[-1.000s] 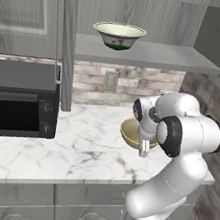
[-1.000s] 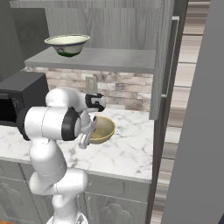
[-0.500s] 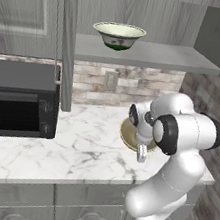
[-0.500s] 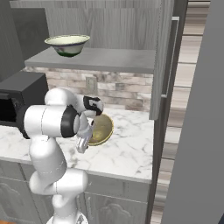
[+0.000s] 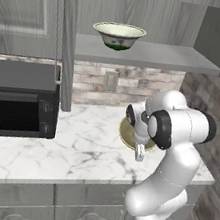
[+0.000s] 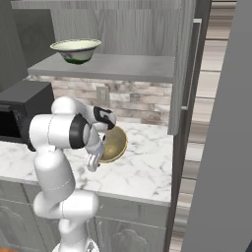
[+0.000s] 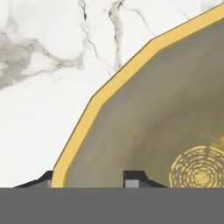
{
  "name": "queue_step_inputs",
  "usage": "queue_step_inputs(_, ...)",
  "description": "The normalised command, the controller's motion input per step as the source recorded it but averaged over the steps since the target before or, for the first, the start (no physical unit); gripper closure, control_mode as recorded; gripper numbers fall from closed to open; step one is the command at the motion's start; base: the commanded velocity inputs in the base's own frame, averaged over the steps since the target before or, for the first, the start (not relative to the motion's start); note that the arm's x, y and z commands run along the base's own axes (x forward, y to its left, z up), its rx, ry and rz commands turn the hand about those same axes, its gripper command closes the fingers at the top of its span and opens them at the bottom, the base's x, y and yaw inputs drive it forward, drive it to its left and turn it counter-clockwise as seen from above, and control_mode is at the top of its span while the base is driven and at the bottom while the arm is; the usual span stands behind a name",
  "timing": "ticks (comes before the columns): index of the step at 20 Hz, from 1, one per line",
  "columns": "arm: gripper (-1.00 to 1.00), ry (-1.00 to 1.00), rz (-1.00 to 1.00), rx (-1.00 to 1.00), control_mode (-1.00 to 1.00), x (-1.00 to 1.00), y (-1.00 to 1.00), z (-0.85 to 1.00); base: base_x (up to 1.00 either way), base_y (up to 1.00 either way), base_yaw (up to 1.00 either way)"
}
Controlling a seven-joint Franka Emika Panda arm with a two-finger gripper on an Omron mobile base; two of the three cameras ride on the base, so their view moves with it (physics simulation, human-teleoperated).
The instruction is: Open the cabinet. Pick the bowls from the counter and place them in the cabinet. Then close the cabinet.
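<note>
1. Hand view: the tan-olive bowl (image 7: 166, 127) takes up the right and lower part, its yellow rim running diagonally; a pale spiral mark sits low in its inside.
2. The hand (image 7: 89, 178) straddles that rim, one dark fingertip (image 7: 43, 180) outside over the marble and the other (image 7: 136, 178) inside the bowl. The jaws are partly closed around the rim; whether they already pinch it I cannot tell.
3. In the left base view the tan-olive bowl (image 5: 127, 133) sits on the counter (image 5: 75, 147) just behind the arm's wrist; in the right base view it (image 6: 115, 143) looks tilted, its opening turned toward the arm.
4. The patterned cream bowl (image 5: 118, 34) stands upright on the grey shelf (image 5: 156, 55) of the cabinet (image 5: 28, 7), well above the counter; the right base view shows it (image 6: 76, 49) at the shelf's left end.
5. The cabinet doors stand open, one with a slim bar handle (image 6: 192, 64).
6. A black microwave (image 5: 17, 101) sits on the counter to the left.
</note>
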Motion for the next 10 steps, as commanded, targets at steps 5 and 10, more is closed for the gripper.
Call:
queue_step_inputs(5, 1.00, -0.09, 0.05, 0.00, -1.00, -0.32, 0.00, 0.00, 0.00, 0.00, 0.00)
queue_step_inputs(10, 1.00, -0.39, 0.00, -0.03, -1.00, -0.50, 0.01, 0.67, 0.00, 0.00, 0.00)
